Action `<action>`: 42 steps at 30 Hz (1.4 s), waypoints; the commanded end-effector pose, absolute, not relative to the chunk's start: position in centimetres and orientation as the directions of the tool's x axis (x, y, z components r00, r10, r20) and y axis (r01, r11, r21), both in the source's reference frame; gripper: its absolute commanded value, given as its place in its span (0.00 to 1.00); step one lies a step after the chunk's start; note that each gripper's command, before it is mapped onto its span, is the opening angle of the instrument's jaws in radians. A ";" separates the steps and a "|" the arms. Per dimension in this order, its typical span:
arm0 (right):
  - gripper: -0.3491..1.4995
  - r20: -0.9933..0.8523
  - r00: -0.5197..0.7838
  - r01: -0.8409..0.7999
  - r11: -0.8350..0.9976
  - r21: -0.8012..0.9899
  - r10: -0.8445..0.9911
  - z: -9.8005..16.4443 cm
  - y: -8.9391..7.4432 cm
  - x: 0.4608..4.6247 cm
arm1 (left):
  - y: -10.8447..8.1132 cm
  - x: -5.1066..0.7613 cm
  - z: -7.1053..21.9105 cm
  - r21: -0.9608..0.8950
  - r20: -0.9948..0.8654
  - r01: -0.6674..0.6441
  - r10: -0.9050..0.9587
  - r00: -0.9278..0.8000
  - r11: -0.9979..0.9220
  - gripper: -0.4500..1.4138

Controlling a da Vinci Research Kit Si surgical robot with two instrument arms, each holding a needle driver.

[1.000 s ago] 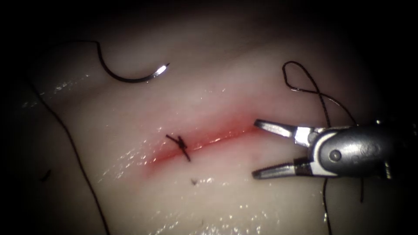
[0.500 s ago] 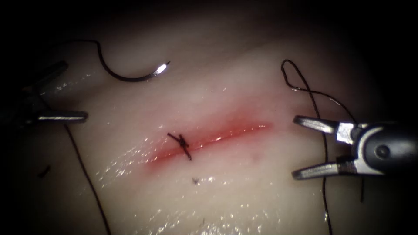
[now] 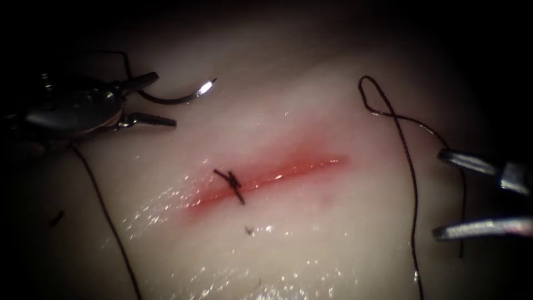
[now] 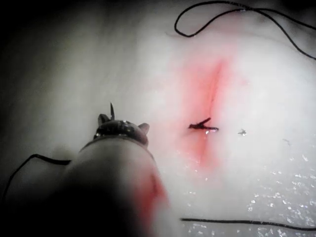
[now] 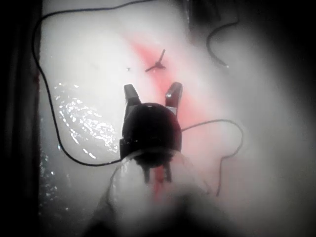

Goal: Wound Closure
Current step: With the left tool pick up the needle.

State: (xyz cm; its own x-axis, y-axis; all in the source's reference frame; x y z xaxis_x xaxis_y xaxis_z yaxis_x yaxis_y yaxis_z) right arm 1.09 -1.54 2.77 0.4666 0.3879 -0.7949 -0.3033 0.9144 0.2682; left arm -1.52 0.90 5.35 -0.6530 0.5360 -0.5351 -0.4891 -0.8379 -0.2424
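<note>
Left needle driver (image 3: pixel 152 97) with jaws parted astride the curved needle (image 3: pixel 177 99), lying free on the tissue (image 3: pixel 311 233) left of the cut (image 3: pixel 277 175). Right needle driver (image 3: pixel 444 194) agape, empty. Best grasped mid-curve, clear of the tip.

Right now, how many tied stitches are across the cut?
1: a single knotted stitch crosses the cut toward its left end. The rest of the cut lies open, with no other stitch visible.
</note>
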 end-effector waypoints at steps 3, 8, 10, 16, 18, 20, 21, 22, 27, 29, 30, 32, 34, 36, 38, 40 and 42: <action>0.87 -0.807 0.451 -0.290 0.917 0.273 0.382 2.7 -1.6 1.35 | 1.0 -1.65 5.6 -0.239 -0.527 -0.501 0.545 -0.652 -0.832 0.43; 0.88 -0.815 0.440 -0.279 0.920 0.276 0.378 2.6 -1.7 1.55 | 1.1 -1.76 5.8 -0.236 -0.498 -0.508 0.552 -0.669 -0.828 0.41; 0.89 -0.819 0.438 -0.273 0.923 0.271 0.370 2.6 -1.7 1.61 | 1.1 -1.76 5.8 -0.241 -0.480 -0.514 0.561 -0.674 -0.823 0.41; 0.88 -0.823 0.434 -0.272 0.924 0.269 0.367 2.6 -1.8 1.63 | 1.0 -1.73 5.9 -0.288 -0.370 -0.539 0.611 -0.700 -0.792 0.51; 0.88 -0.823 0.434 -0.272 0.924 0.269 0.367 2.6 -1.8 1.63 | 1.0 -1.73 6.0 -0.286 -0.370 -0.540 0.611 -0.700 -0.792 0.49; 0.88 -0.823 0.434 -0.273 0.924 0.268 0.367 2.6 -1.8 1.63 | 1.0 -1.74 6.0 -0.286 -0.370 -0.541 0.612 -0.699 -0.791 0.49; 0.87 -0.823 0.435 -0.274 0.924 0.267 0.367 2.6 -1.8 1.64 | 1.0 -1.76 6.0 -0.283 -0.368 -0.544 0.613 -0.699 -0.790 0.49; 0.87 -0.823 0.435 -0.275 0.924 0.266 0.366 2.6 -1.8 1.65 | 1.1 -1.77 6.0 -0.287 -0.370 -0.543 0.614 -0.697 -0.789 0.50; 0.87 -0.825 0.434 -0.275 0.925 0.261 0.362 2.6 -1.8 1.69 | 1.1 -1.82 6.0 -0.289 -0.373 -0.546 0.618 -0.692 -0.786 0.47; 0.88 -0.826 0.434 -0.274 0.926 0.258 0.359 2.6 -1.9 1.70 | 1.1 -1.85 6.1 -0.290 -0.377 -0.546 0.618 -0.690 -0.786 0.43; 0.88 -0.827 0.434 -0.274 0.926 0.258 0.358 2.6 -1.9 1.70 | 1.1 -1.86 6.1 -0.290 -0.377 -0.545 0.617 -0.690 -0.787 0.41; 0.88 -0.827 0.434 -0.274 0.927 0.258 0.358 2.6 -1.9 1.70 | 1.1 -1.87 6.1 -0.289 -0.373 -0.543 0.616 -0.694 -0.788 0.39; 0.88 -0.827 0.434 -0.274 0.927 0.258 0.358 2.6 -1.9 1.70 | 1.1 -1.88 6.2 -0.293 -0.362 -0.537 0.611 -0.704 -0.791 0.36; 0.88 -0.827 0.434 -0.274 0.926 0.258 0.358 2.6 -1.9 1.70 | 1.0 -1.89 6.2 -0.298 -0.354 -0.529 0.607 -0.712 -0.794 0.29; 0.88 -0.827 0.434 -0.274 0.927 0.258 0.358 2.6 -1.9 1.70 | 1.0 -1.89 6.2 -0.309 -0.353 -0.520 0.604 -0.714 -0.796 0.12; 0.88 -0.827 0.434 -0.274 0.927 0.258 0.358 2.6 -1.9 1.71 | 1.0 -1.89 6.3 -0.334 -0.354 -0.504 0.601 -0.716 -0.797 0.00; 0.87 -0.826 0.434 -0.276 0.926 0.257 0.359 2.6 -1.9 1.73 | 1.0 -1.89 6.2 -0.362 -0.350 -0.487 0.600 -0.720 -0.795 0.00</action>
State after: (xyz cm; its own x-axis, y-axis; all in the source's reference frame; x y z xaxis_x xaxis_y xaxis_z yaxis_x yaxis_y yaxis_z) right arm 1.65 -1.85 2.59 0.4347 0.3599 -0.8256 -0.2748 0.9260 0.2590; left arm -1.84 1.01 6.17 -0.7217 0.5989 -0.3470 -0.4859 -0.7954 -0.3622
